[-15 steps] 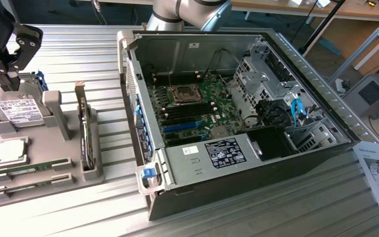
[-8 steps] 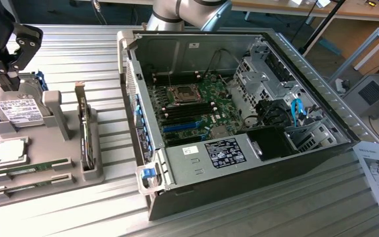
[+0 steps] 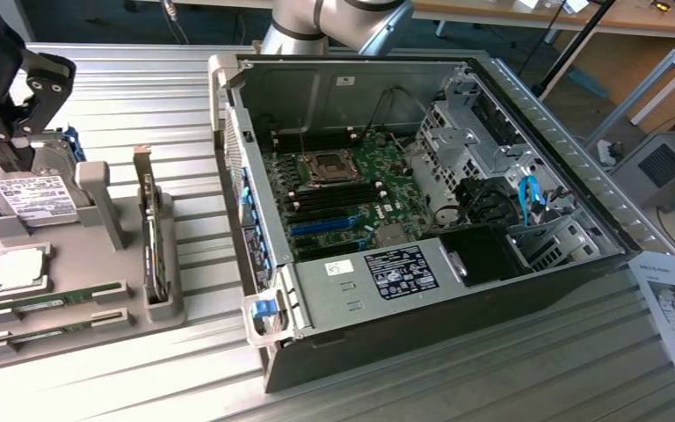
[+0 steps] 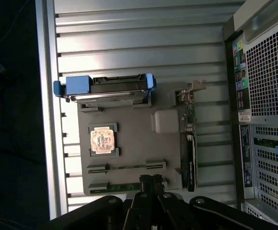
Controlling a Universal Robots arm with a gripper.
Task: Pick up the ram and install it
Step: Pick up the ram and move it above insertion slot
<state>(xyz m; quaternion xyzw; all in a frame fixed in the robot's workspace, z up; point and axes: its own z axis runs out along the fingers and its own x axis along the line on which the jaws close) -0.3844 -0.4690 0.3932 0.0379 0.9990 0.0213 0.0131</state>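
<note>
Green and thin, the ram point(image 3: 50, 301) stood upright in a slot at the near edge of the grey tray point(image 3: 80, 264), a second stick point(image 3: 45, 332) beside it. Behind them I saw a processor chip point(image 3: 18, 268) and a hard drive point(image 3: 32, 198), and over the tray my end effector point(image 4: 151, 181) hung closed on nothing, apart from the ram. Farther off, on the exterior view's right, the open computer case point(image 3: 431, 334) stood on the metal surface point(image 3: 138, 105).

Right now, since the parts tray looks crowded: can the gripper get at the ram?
Probably yes. The gripper hangs above the grey tray, and the ram sits uncovered in its slot, though the jaws are shut.
</note>
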